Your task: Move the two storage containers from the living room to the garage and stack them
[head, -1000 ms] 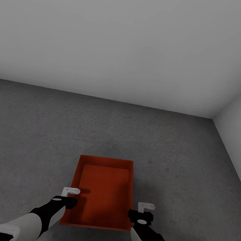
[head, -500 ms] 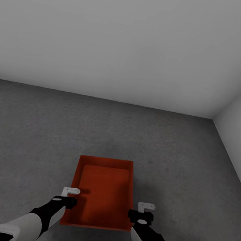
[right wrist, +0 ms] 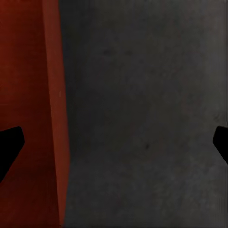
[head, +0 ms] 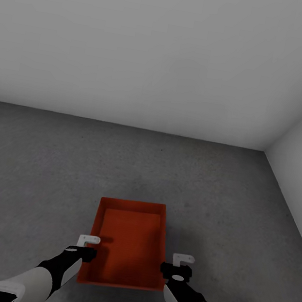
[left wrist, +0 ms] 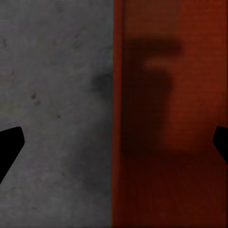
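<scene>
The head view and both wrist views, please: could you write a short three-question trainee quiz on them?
1. True or false: the storage container sits on a wood-plank floor.
2. Each gripper straddles which part of the container? A) a side wall B) a lid C) a handle
3. Fill in: the left gripper and right gripper have their jaws ____.

Key: 1 false, the floor is dark grey. 2 A. 3 open.

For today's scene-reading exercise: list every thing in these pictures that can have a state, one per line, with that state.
Storage container: upright on the dark grey floor, open-topped, empty, no second bin on it.
Left gripper: open, straddling the container's left wall, not clamped.
Right gripper: open, straddling the container's right wall, not clamped.
</scene>
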You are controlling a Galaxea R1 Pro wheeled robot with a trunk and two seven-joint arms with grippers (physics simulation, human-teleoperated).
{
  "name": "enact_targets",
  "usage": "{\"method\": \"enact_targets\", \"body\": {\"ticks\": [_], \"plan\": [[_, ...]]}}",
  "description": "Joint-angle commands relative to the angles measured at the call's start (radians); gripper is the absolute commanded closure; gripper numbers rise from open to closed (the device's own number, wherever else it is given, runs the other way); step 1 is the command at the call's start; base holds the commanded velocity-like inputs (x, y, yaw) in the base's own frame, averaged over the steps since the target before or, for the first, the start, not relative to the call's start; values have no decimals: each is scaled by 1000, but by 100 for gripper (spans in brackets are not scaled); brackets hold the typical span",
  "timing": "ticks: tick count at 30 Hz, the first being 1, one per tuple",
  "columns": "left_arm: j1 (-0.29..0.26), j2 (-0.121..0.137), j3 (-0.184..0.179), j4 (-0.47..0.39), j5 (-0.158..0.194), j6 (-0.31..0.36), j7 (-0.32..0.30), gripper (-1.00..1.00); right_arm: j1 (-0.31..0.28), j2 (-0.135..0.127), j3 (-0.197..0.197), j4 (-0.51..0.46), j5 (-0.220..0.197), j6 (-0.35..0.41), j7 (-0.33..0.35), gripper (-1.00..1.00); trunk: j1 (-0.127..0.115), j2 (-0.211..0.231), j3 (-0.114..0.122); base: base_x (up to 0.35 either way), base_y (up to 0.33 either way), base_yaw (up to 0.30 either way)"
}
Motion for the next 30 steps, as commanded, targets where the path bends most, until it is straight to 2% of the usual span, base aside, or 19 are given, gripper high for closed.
{"method": "enact_targets", "body": {"ticks": [1, 25, 30], "plan": [[0, 0, 1, -2, 3, 6, 3, -100, 0, 0, 7, 1, -12, -5, -3, -100, -4, 7, 3, 0, 0, 0], [0, 1, -1, -2, 4, 6, -4, -100, 0, 1, 6, 1, -16, -5, -2, -100, -96, 175, 78, 0, 0, 0], [0, 1, -2, -3, 4, 1, -5, -100, 0, 1, 6, 1, -16, -5, -3, -100, -96, 175, 78, 0, 0, 0]]}}
